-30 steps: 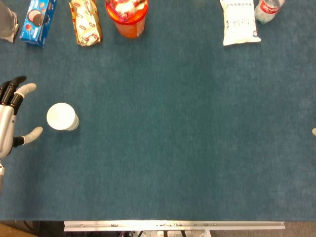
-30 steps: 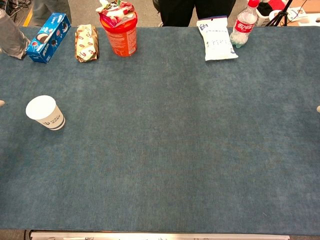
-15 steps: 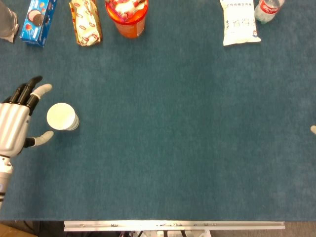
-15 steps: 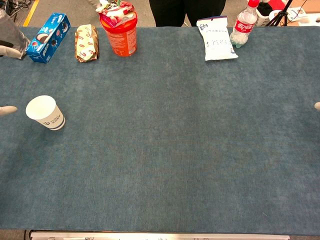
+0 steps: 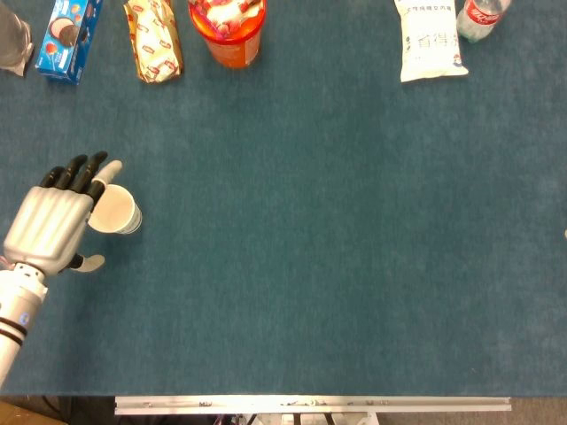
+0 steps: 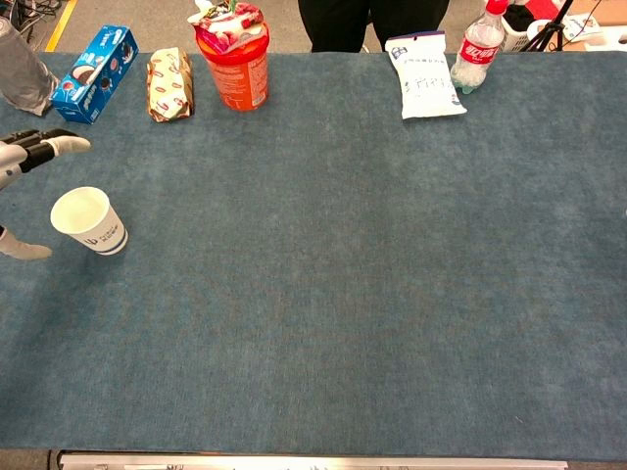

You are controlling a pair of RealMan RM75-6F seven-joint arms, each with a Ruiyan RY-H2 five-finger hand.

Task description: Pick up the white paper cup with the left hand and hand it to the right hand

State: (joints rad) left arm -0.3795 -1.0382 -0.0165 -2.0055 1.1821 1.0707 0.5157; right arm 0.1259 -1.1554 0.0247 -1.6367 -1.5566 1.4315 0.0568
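Observation:
The white paper cup [image 5: 117, 211] stands upright on the blue table at the far left, its mouth open upward; the chest view shows the cup [image 6: 90, 220] with a small logo on its side. My left hand [image 5: 55, 228] is open just left of it, fingers spread. In the head view its fingertips [image 5: 99, 168] overlap the cup's left rim. The chest view shows the left hand [image 6: 27, 149] with its fingers beyond the cup and the thumb in front, both apart from the cup wall. Of my right hand [image 5: 564, 235] only a sliver shows at the right edge.
Along the far edge lie a blue cookie box [image 5: 69, 35], a wrapped snack [image 5: 152, 37], an orange tub [image 5: 228, 27], a white bag [image 5: 430, 40] and a drink bottle [image 5: 481, 16]. A metal rail [image 5: 310, 405] marks the table's front edge.
My left hand has moved right, from beside the table's left edge up to the cup, staying open with the fingers spread. The cup has not moved. The right fingertip slid further out of view.

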